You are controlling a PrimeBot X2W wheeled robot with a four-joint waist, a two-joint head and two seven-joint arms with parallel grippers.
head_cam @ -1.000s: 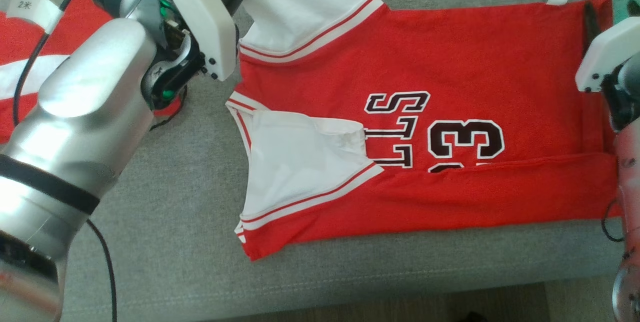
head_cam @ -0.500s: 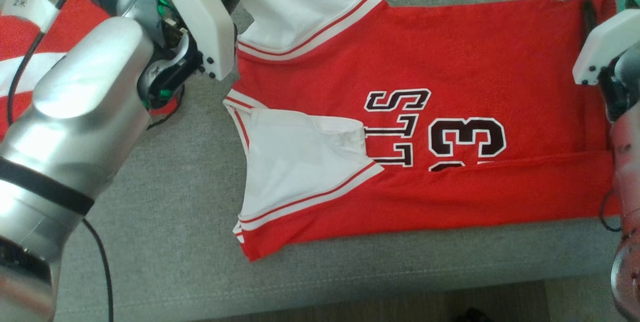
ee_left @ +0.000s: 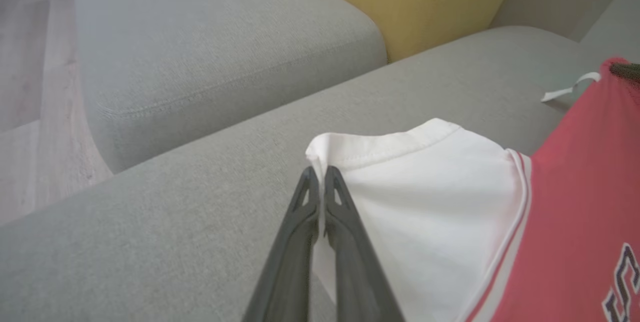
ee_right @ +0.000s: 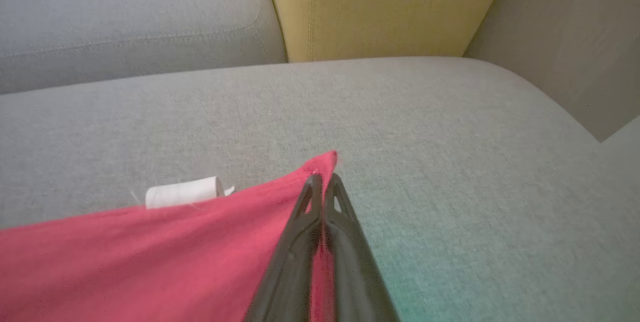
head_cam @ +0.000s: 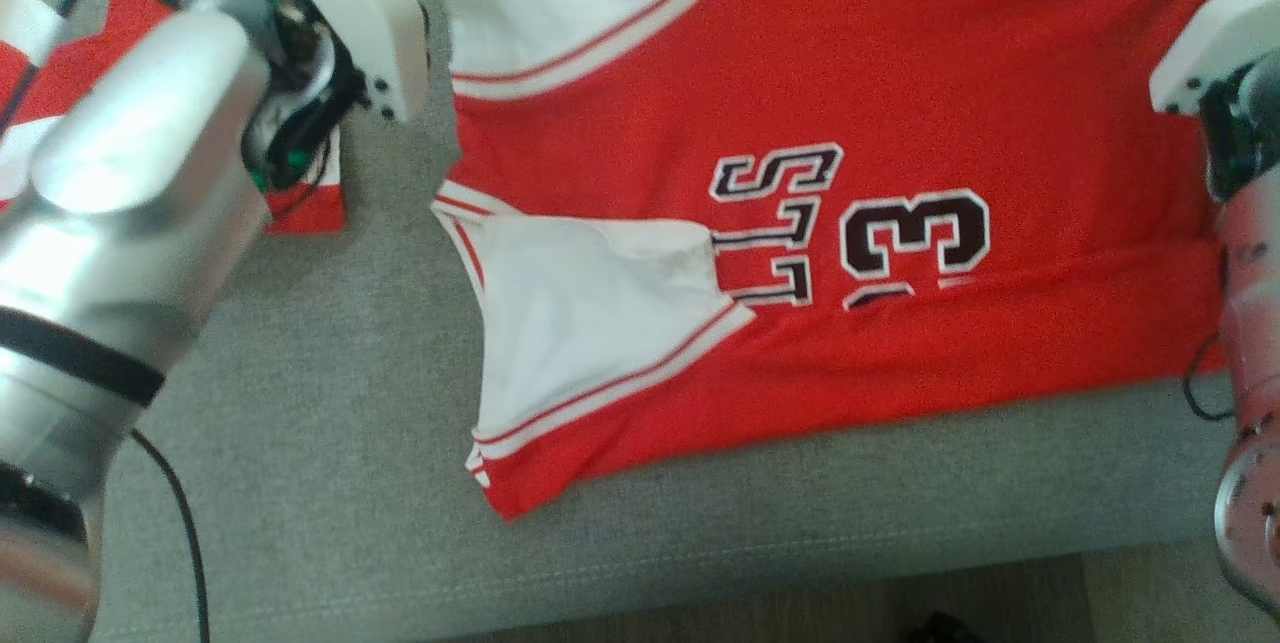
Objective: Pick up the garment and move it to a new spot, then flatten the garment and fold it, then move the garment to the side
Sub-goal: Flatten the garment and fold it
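L tool [ee_left: 318,176] is clamping white sleeve [ee_left: 425,187] of red fabric jersey w/ black numerals [head_cam: 850,83]; R tool [ee_right: 324,182] is clamping its red corner [ee_right: 327,159], on grey sofa [head_cam: 330,403].

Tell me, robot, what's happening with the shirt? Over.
Left gripper shut on white sleeve. Right gripper shut on red corner. Shirt flat on sofa, near edge folded over. Another red cloth lies left, apart.
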